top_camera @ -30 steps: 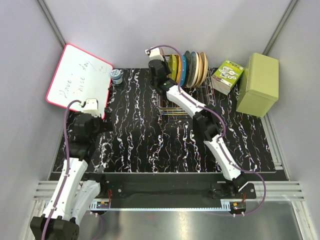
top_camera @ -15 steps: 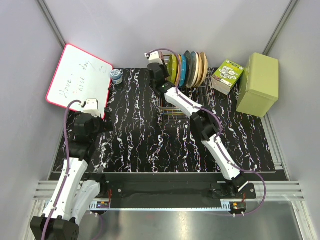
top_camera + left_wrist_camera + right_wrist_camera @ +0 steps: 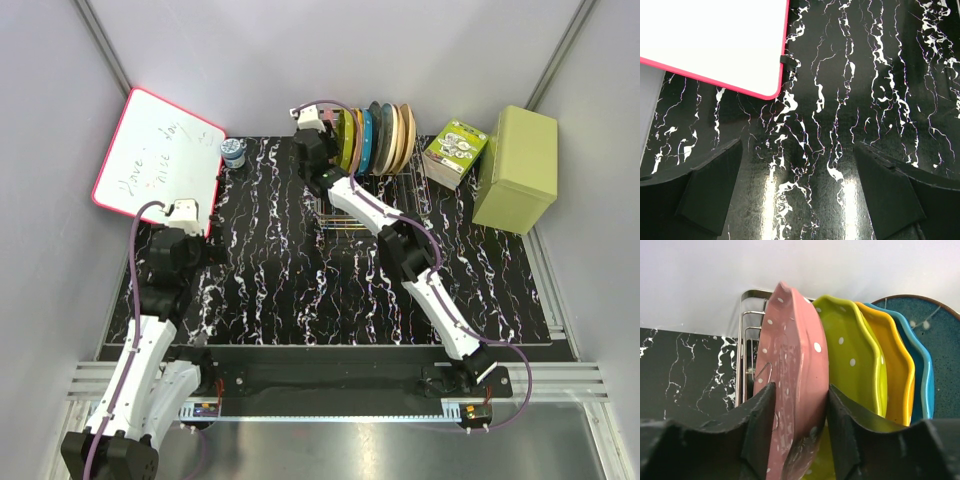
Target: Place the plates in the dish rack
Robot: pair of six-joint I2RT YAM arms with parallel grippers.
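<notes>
Firstly, at the far left the whiteboard (image 3: 160,165) leans at the edge of the worktop (image 3: 270,290); the left wrist view cuts it off, so only one red corner shows. Just right of it the left tool (image 3: 797,187) is over bare worktop, its fingers spread wide and holding nothing; a small jar (image 3: 233,152) stands further back. Next, the right tool (image 3: 800,432) is opening to let go of the pink plate (image 3: 790,380), one finger by each face; the plate stands upright at the left end of the row. Its lower edge is hidden behind the fingers, so I cannot tell if it sits in a slot; from above the wrist covers it. To its right stand the yellow-green plate (image 3: 850,365), the orange plate (image 3: 897,385), the blue plate (image 3: 921,375) and a dark teal plate (image 3: 940,340), each half hidden by its neighbour; of the dish rack (image 3: 747,325) only some wires show. A carton (image 3: 454,152) and an olive-green box (image 3: 515,168) stand at the right.
</notes>
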